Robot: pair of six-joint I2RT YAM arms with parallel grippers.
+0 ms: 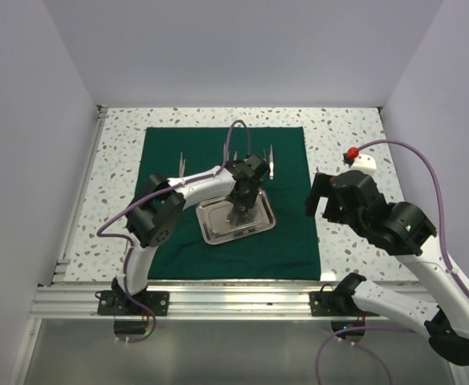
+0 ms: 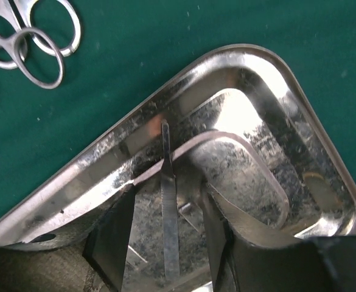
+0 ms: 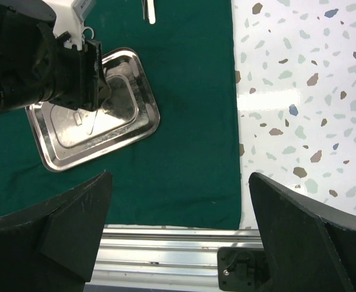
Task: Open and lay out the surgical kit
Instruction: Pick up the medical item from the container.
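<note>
Working the rig remotely, I see the dark green cloth wrap (image 1: pixel 290 241) opened flat on the speckled white bench (image 1: pixel 346 128). I judge the unwrapping done and the laying-out under way. Along the far side of the cloth, slim silver instruments (image 1: pixel 182 166) lie spaced out beyond the tray, presumably so each can be seen singly. The left wrist view also catches ring-shaped steel handles (image 2: pixel 41 39) on the cloth just outside the tray's corner.

The left arm's jaws reach down into the shiny rectangular steel tray with rounded corners (image 1: pixel 212 228), which sits mid-cloth. They are open, and their black fingers (image 2: pixel 114 240) straddle a thin flat silver strip (image 2: pixel 168 201) on the tray floor without pinching it. I read that as lining up a pick. Glare and reflections keep me from saying what tool it is, and its near end is cut off.

The right arm's jaws, with wide dark fingers (image 3: pixel 305 243), are spread apart and empty. They hover over the cloth's right edge, out of the way.
</note>
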